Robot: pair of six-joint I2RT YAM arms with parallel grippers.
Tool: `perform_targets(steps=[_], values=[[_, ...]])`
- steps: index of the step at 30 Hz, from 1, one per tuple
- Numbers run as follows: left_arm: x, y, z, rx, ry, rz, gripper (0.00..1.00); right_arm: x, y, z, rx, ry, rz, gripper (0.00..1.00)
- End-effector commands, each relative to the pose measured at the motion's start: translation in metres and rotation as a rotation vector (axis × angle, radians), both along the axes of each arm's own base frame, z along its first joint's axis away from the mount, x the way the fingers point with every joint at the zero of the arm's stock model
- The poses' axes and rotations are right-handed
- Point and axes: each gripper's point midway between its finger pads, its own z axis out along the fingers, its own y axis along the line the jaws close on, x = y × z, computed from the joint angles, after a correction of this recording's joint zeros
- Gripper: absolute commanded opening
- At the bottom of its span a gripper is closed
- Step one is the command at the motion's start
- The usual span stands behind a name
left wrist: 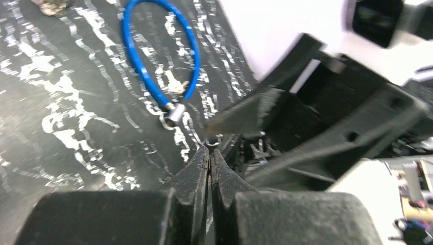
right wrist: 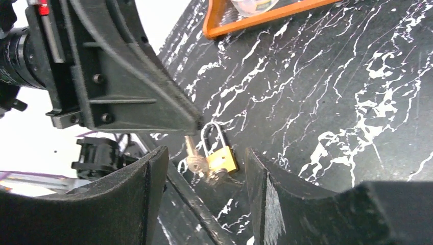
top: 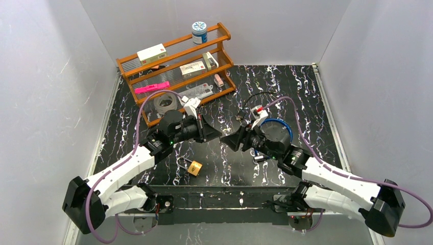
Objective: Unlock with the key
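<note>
A brass padlock (top: 194,167) with a silver shackle lies on the black marbled table near the front edge. It also shows in the right wrist view (right wrist: 223,157). My left gripper (top: 218,136) is shut, and in the left wrist view its fingertips (left wrist: 204,153) are pressed together. A small key (right wrist: 194,159) hangs from its tip, above the table and to the right of the padlock. My right gripper (top: 233,140) faces the left one almost tip to tip. It is open and empty (right wrist: 204,176), with the key and padlock showing between its fingers.
A blue cable lock (left wrist: 153,76) with its own small keys lies on the table beneath my right arm (top: 280,128). An orange wire rack (top: 173,71) with boxes, a jar and a tape roll stands at the back left. White walls enclose the table.
</note>
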Motion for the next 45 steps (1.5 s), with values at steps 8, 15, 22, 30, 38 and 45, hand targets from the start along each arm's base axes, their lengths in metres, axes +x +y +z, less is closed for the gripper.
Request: perform_targets(steps=[8, 15, 22, 30, 38, 45], values=[[-0.021, -0.022, 0.093, -0.253, -0.11, -0.184, 0.0, -0.027, 0.005, 0.055, 0.324, 0.016, 0.139, 0.57], [-0.023, -0.023, 0.103, -0.302, -0.107, -0.188, 0.0, -0.036, 0.0, 0.071, 0.411, -0.012, 0.165, 0.49], [-0.026, -0.025, 0.107, -0.32, -0.108, -0.207, 0.0, -0.035, -0.012, 0.086, 0.463, -0.038, 0.123, 0.51], [-0.028, -0.025, 0.119, -0.358, -0.113, -0.218, 0.0, -0.035, -0.015, 0.092, 0.479, -0.043, 0.115, 0.33], [-0.028, -0.025, 0.13, -0.387, -0.113, -0.207, 0.0, -0.037, -0.012, 0.093, 0.476, -0.035, 0.134, 0.09], [-0.03, -0.022, 0.135, -0.382, -0.135, -0.213, 0.14, -0.036, -0.012, 0.098, 0.472, -0.06, 0.132, 0.01]])
